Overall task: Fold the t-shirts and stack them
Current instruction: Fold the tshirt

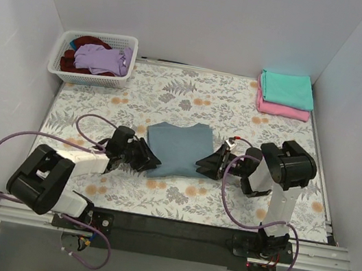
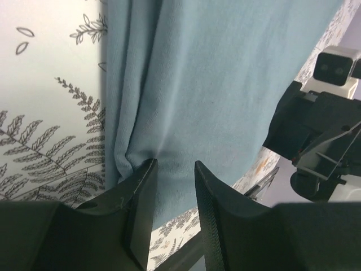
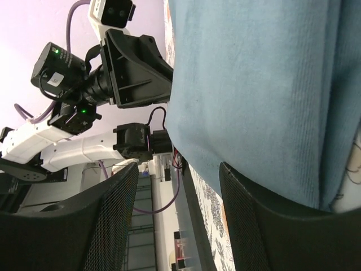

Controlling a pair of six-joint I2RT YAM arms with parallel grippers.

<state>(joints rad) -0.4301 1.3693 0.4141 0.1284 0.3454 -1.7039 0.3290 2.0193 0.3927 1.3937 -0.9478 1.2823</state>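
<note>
Three white walls (image 1: 188, 11) enclose the floral bench (image 1: 194, 99). At its centre lies the blue-grey t-shirt (image 1: 179, 148). The left gripper (image 1: 152, 162) has its jaws narrowly parted at the shirt's puckered edge, grasp unclear. The right gripper (image 1: 203, 163) has its jaws released wide. A basket (image 1: 86, 78) sits far left; a teal shirt (image 1: 286, 89) lies atop a pink shirt (image 1: 282, 111) far right.

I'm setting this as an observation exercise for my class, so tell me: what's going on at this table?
Two robot arms are working on a blue-grey shirt lying in the middle of the table. The left gripper is partly open over the shirt's left edge. The right gripper sits open at its right edge. A folded teal shirt lies on a folded pink shirt in the far right corner. A lilac shirt and other crumpled clothes sit in the white basket at the far left.
</note>
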